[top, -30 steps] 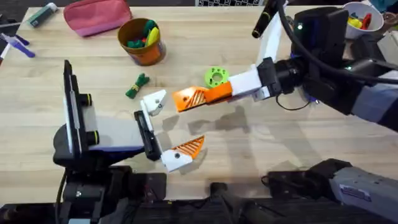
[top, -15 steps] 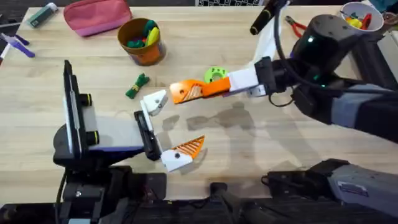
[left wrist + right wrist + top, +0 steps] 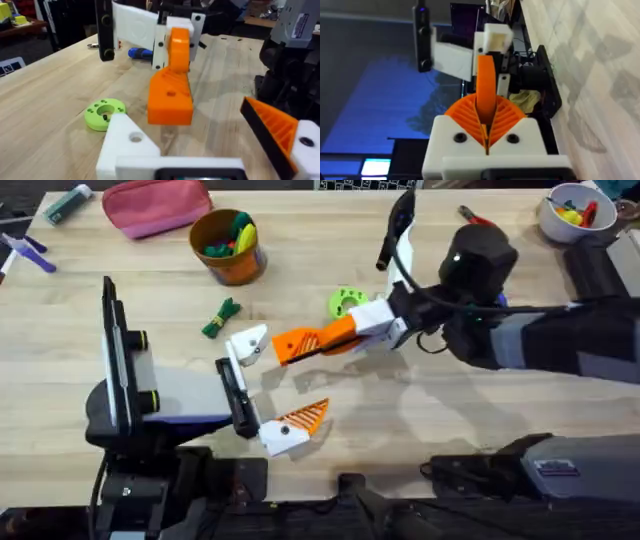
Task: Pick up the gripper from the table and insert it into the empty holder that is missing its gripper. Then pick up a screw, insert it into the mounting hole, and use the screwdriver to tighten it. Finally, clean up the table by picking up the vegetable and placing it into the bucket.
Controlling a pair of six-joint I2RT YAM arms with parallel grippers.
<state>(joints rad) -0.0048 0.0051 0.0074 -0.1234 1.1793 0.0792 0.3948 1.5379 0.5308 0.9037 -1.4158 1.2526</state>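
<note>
Lining up the insertion, you are working toward the holder [image 3: 248,343], the bare white base on the left tool [image 3: 268,392], which is spread wide with its other finger carrying an orange tip. Your right tool [image 3: 322,340] is pinching the gripper [image 3: 297,343] between its pads, its free end just beside the holder. Keep the wedge square to the socket and ease it in slowly. Farther off, the vegetable [image 3: 220,318] is lying on the desk [image 3: 120,240] near the bucket [image 3: 227,246].
</note>
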